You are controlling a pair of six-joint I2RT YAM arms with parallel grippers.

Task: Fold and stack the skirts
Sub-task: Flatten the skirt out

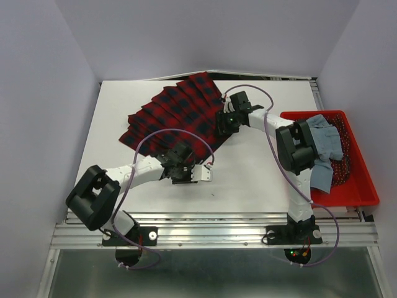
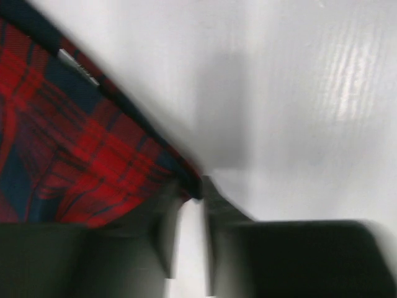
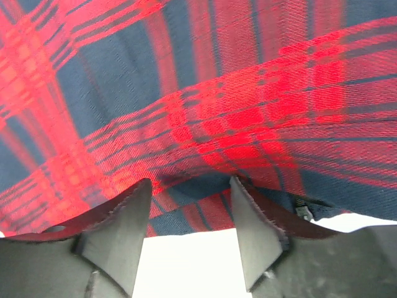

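From above, the plaid skirt (image 1: 173, 112) lay spread at a slant across the far half of the white table (image 1: 260, 180), its far corner at the back edge. Bare table stretched along the near side. The left gripper (image 1: 186, 171) sat at the skirt's near hem and the right gripper (image 1: 222, 126) at its right edge. The blue-grey skirt (image 1: 325, 146) lay in the red basket (image 1: 366, 186), well apart to the right.

The left wrist view was blurred. The fingers (image 2: 220, 208) stood narrowly apart with the hem at their tips, but a grip could not be told. Open table lay to the right.

In the right wrist view, the fingers (image 3: 118, 230) were spread wide, with the plaid edge sagging across their tips.
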